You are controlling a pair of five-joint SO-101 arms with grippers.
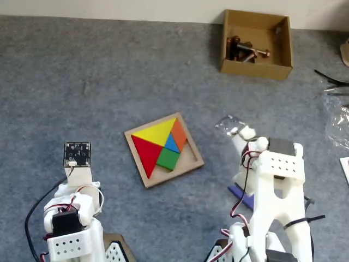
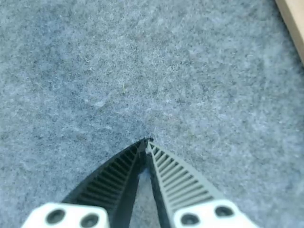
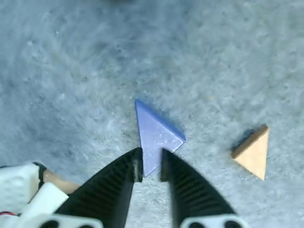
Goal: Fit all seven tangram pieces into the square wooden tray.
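As the high camera shows, the square wooden tray [image 1: 192,159] holds five coloured pieces [image 1: 148,153]. Left wrist: the left gripper [image 2: 147,141] has its jaws pressed together over grey felt [image 2: 142,61]. Right wrist: the right gripper [image 3: 151,161] pinches a corner of the blue-purple triangular piece [image 3: 156,130], with a tan wooden triangle [image 3: 253,152] nearby.

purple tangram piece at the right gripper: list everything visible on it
The purple piece is a flat, matte blue-violet slab with straight edges and sharp corners; it looks like painted wood. One narrow end sits between the fingertips of the right gripper, which appear closed on it. It is over grey felt, outside the tray, apart from a tan triangle. I cannot tell whether it is lifted.
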